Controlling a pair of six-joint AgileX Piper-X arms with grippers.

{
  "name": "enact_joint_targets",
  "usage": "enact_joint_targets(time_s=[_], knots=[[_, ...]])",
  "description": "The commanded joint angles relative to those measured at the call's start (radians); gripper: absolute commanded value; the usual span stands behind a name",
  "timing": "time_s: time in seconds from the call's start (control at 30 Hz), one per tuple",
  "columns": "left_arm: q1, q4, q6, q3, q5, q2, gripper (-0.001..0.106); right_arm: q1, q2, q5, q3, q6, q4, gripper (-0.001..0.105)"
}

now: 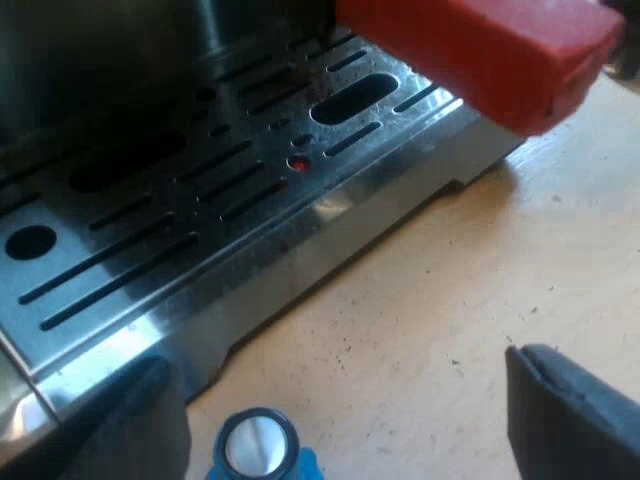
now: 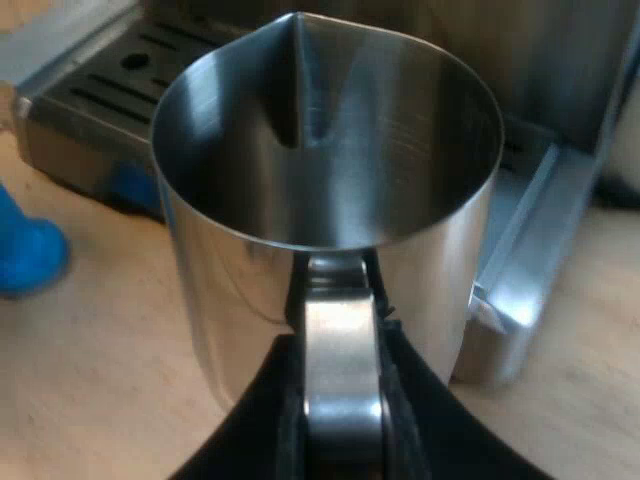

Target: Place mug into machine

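My right gripper [image 2: 340,400] is shut on the handle of a shiny steel mug [image 2: 320,150] with a pouring spout. The mug is upright and empty, close before the espresso machine's drip tray [image 2: 110,90]. In the left wrist view, the slotted metal drip tray [image 1: 200,230] lies close below, and the red end of the holder's handle [image 1: 490,50] juts out over it. My left gripper [image 1: 340,420] hovers open over the wooden table beside the tray's edge, with nothing between its fingers. A blue tamper [image 1: 258,448] with a metal face stands just under it.
The wooden table top [image 1: 450,300] runs along the machine's base. The blue tamper [image 2: 25,255] also stands on the wood near the tray's corner. The machine's steel side edge [image 2: 520,270] rises close beside the mug.
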Motion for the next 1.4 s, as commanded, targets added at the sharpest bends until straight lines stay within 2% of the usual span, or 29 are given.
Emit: enact_joint_targets(time_s=[0.03,0.23,0.5,1.0,1.17,1.4], knots=[[-0.002,-0.025,-0.003,-0.005,-0.008,0.0,0.069,0.032,0.071,0.014,-0.013,0.005,-0.115,0.0],[-0.002,-0.034,-0.003,-0.005,-0.008,0.0,0.069,0.046,0.252,0.019,-0.013,0.004,-0.361,0.0],[-0.002,-0.041,-0.003,-0.005,-0.008,0.0,0.069,0.046,0.439,0.019,-0.016,0.008,-0.546,0.0],[-0.002,-0.044,-0.003,-0.005,-0.008,0.0,0.069,0.046,0.677,0.021,-0.151,0.011,-0.607,0.0],[-0.002,-0.044,-0.003,-0.005,-0.008,0.0,0.069,0.044,0.743,0.076,-0.195,0.011,-0.618,0.0],[-0.002,-0.044,-0.003,-0.005,-0.008,0.0,0.069,0.029,0.817,0.09,-0.236,0.011,-0.618,0.0]])
